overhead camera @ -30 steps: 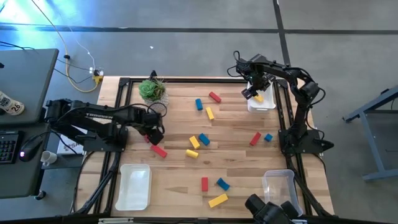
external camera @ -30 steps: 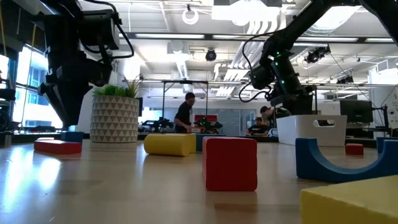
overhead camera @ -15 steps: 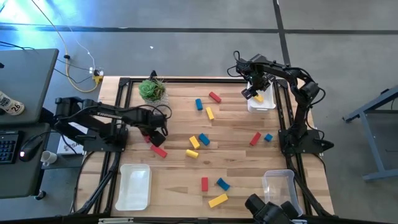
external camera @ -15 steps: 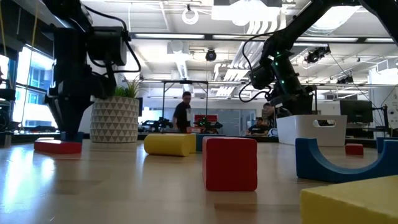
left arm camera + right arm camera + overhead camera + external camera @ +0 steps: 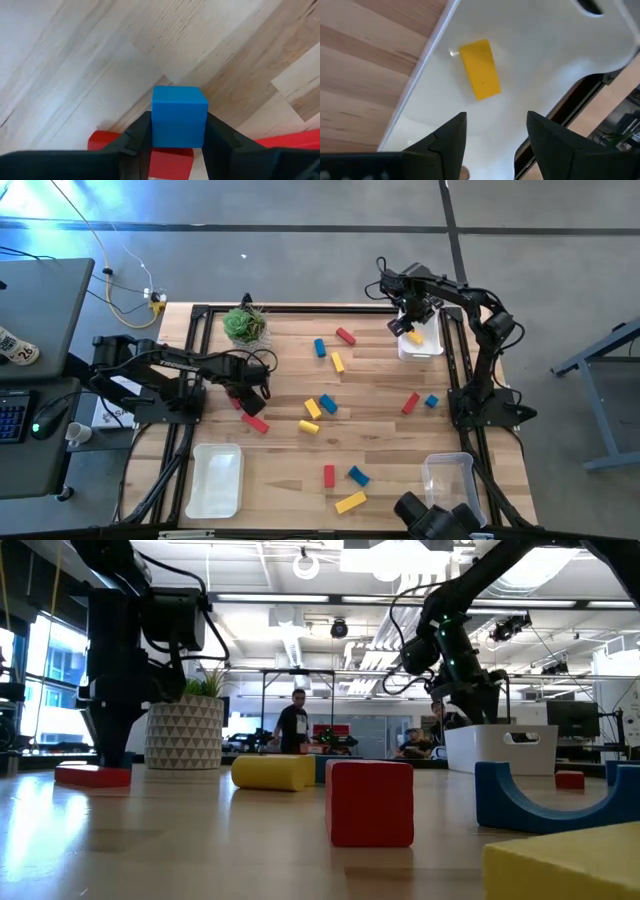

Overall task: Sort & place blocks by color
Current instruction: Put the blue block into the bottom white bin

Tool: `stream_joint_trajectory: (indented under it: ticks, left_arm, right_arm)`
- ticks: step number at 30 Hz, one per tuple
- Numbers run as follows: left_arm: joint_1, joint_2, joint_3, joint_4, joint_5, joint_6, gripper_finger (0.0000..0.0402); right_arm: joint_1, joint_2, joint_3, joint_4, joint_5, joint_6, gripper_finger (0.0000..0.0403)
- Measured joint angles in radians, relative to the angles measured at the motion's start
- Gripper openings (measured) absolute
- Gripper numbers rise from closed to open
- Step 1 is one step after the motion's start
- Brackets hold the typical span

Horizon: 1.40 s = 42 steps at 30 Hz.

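One blue block (image 5: 179, 116), judged light, rigid and smooth, is clamped by its flat sides in the left gripper (image 5: 176, 145) near the plant (image 5: 243, 324), while the right gripper (image 5: 495, 131) is held open above a yellow block (image 5: 479, 76) in the white tray (image 5: 540, 60).

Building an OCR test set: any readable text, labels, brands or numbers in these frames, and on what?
"TROSSEN": faint white lettering along the left arm in the high view, barely legible.
White tag on the desk at the picture's left: dark marks, too small to read.
Blocks, trays and plant pot: no text visible.
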Motion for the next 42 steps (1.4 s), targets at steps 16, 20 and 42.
stream_joint_trajectory:
  ticks: [16, 20, 42]
  left_arm:
    - [-0.002, -0.153, 0.009, -0.006, 0.087, 0.001, 0.0104]
    - [-0.003, -0.224, 0.047, -0.005, 0.096, 0.004, 0.0104]
    - [-0.06, -0.418, 0.195, -0.163, 0.278, 0.146, 0.0104]
  right_arm:
    - [0.164, -0.136, 0.139, -0.039, -0.121, 0.134, 0.0193]
    - [0.244, -0.172, 0.14, -0.042, -0.153, 0.186, 0.0193]
    - [0.725, -0.196, 0.14, 0.095, -0.297, 0.438, 0.0193]
